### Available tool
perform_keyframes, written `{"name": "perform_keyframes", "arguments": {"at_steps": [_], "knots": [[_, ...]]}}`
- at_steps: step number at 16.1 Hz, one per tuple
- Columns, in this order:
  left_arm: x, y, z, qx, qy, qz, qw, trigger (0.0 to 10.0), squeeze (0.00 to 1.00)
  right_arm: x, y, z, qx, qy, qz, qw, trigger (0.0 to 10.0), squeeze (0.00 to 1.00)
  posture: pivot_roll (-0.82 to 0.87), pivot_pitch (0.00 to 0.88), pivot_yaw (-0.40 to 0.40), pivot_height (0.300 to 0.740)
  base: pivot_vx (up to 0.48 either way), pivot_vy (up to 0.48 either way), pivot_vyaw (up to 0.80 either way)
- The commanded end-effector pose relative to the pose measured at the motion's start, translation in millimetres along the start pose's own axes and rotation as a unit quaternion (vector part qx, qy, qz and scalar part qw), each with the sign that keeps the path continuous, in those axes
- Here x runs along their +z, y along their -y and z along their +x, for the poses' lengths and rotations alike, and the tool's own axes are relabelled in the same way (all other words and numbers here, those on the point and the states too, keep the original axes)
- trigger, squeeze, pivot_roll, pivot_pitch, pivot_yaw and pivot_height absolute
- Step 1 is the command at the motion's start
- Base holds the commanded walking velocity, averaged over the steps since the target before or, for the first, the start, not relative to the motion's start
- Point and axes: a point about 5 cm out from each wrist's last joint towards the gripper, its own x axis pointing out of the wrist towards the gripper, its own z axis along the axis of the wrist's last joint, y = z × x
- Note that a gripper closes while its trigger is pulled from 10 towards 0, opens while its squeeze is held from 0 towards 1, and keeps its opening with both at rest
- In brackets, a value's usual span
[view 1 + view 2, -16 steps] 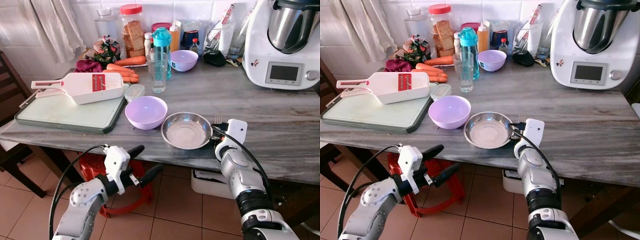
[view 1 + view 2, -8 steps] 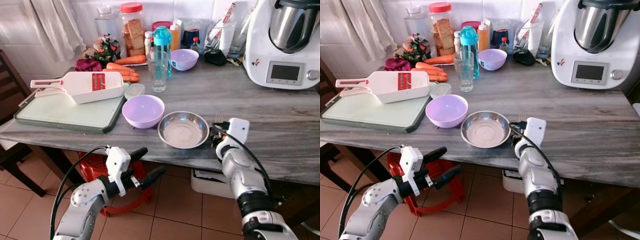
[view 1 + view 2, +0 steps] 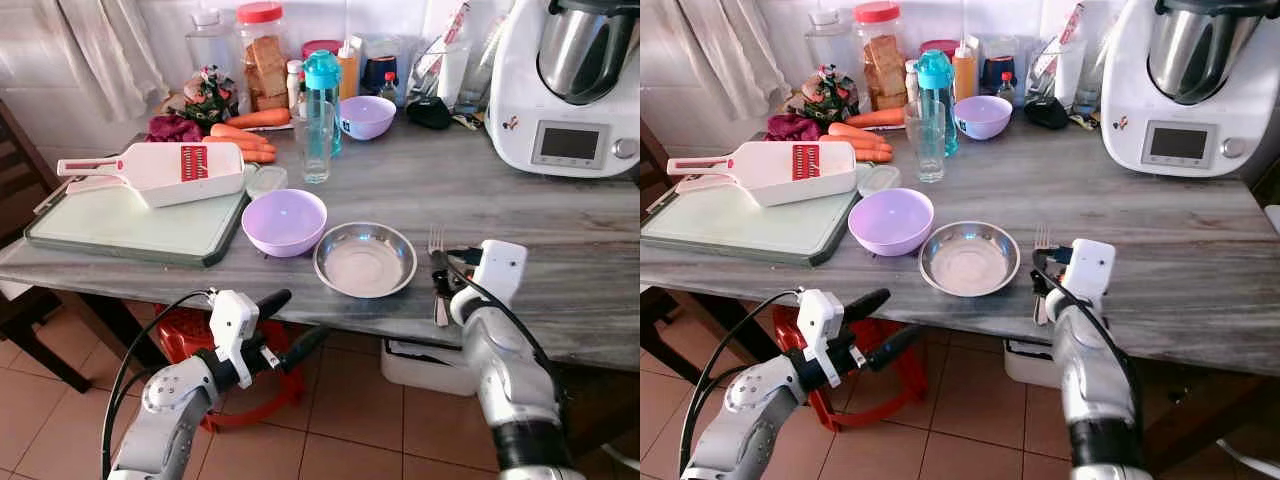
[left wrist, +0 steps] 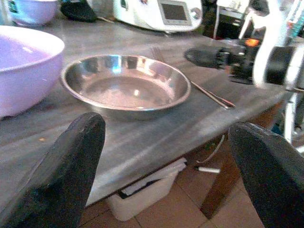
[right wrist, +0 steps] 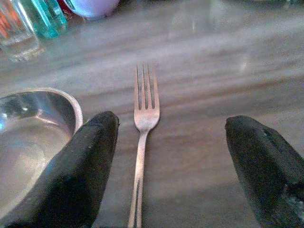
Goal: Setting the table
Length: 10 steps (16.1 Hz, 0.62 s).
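Fork of thin bright metal lies flat on the grey streaked stone surface, tines pointing toward the back wall, just beside the right rim of the shallow steel dish and near the front edge. The right gripper sits low over the handle end, its two blunt black fingers spread wide to either side of the fork and holding nothing. The left gripper hangs just off the near surface edge, above its height, in front of a red stool, its fingers also wide apart and empty. From here the likeliest trouble is the grasp itself: the fork is thin, smooth and lies flush on hard stone, so thick rounded fingers could slide over it or pinch one side and flick it off the near edge to the tiled floor. A closing finger might also catch the dish rim and shove the light, slick dish into the lilac plastic bowl touching or almost touching it on its left. Farther back stand a clear glass, a teal bottle, a white slicer on a pale green cutting board, and a glossy white kitchen machine
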Motion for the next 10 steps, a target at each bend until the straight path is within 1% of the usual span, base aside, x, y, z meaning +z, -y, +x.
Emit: {"name": "perform_keyframes", "arguments": {"at_steps": [1,2,3,4,6,7,8,9,10], "knots": [[5,-9.4,-0.6,0.034,0.006,0.007,0.999,10.0,0.00,7,0.0,-5.3,0.004,0.017,-0.010,1.000,10.0,1.00,0.00,0.000,0.052,0.740,0.000,0.000,0.00],[8,-17.1,1.0,0.072,0.016,0.011,0.997,10.0,0.00,9,2.3,-16.2,0.004,0.041,-0.016,0.999,10.0,1.00,0.00,0.000,0.054,0.740,0.000,0.000,0.00],[9,-19.7,1.1,0.085,0.021,0.016,0.996,10.0,0.00,10,3.6,-22.6,0.003,0.052,-0.024,0.998,10.0,1.00,0.00,0.000,0.054,0.740,0.000,0.000,0.00],[10,-23.2,0.3,0.107,0.024,0.015,0.994,10.0,0.00,11,5.6,-31.7,0.005,0.069,-0.041,0.997,10.0,1.00,0.00,0.000,0.054,0.740,0.000,0.000,0.00],[9,-26.6,-1.9,0.136,0.020,0.021,0.990,10.0,0.00,13,6.7,-43.7,0.000,0.074,-0.035,0.997,10.0,1.00,-0.01,0.000,0.061,0.740,0.000,0.000,0.00],[9,-27.8,-3.6,0.157,0.020,0.013,0.987,10.0,0.00,16,5.9,-51.5,0.005,0.085,-0.045,0.995,10.0,1.00,-0.01,0.000,0.061,0.740,0.000,0.000,0.00],[7,-29.2,-6.4,0.189,0.010,0.028,0.981,10.0,0.00,15,7.2,-62.2,0.001,0.091,-0.038,0.995,10.0,1.00,-0.01,0.000,0.061,0.740,0.000,0.000,0.00],[6,-30.6,-7.5,0.213,0.002,0.038,0.976,10.0,0.00,14,7.2,-68.0,-0.003,0.093,-0.032,0.995,10.0,1.00,-0.01,0.000,0.062,0.740,0.000,0.000,0.00],[4,-31.7,-7.2,0.235,-0.004,0.046,0.971,10.0,0.00,16,3.1,-74.7,0.005,0.102,-0.038,0.994,10.0,0.98,0.00,0.000,0.061,0.740,0.000,0.000,0.00]]}}
